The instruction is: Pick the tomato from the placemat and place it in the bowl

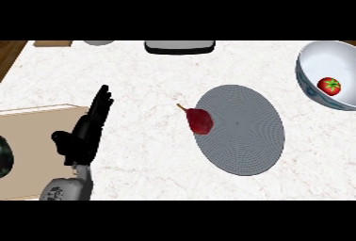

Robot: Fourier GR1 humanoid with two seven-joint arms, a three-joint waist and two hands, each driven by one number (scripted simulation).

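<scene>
Left hand (87,128): is resting near the counter's (139,70) left front corner, fingers straight and pointing up, released and holding nothing.
Cutting board (35,141): is lying along the left edge, just beside the left hand; a dark round thing (4,157) is showing at its outer side, too cut off to name.
Tray (179,46): is sitting at the far edge, near the middle.
Pear (199,120): is lying on its side, dark red, stem pointing to the far left, overlapping the placemat's left rim.
Placemat (246,141): is lying round and grey, right of the counter's middle, carrying only the pear.
Bowl (314,59): is standing at the right edge toward the far corner, well apart from the placemat.
Tomato (329,86): is sitting inside the bowl, green top showing, touching the inner wall or floor; which one I cannot tell.
Right hand: is not showing anywhere.
Task state: is looking finished, since the tomato is in the bowl and not on the placemat.
Handling: is likely to be light, smooth-skinned and a little slippery, soft enough to bruise, and prone to rolling on the bowl's curve.
Hold: is best taken across the widest part, thumb opposite fingers, below the green top.
</scene>
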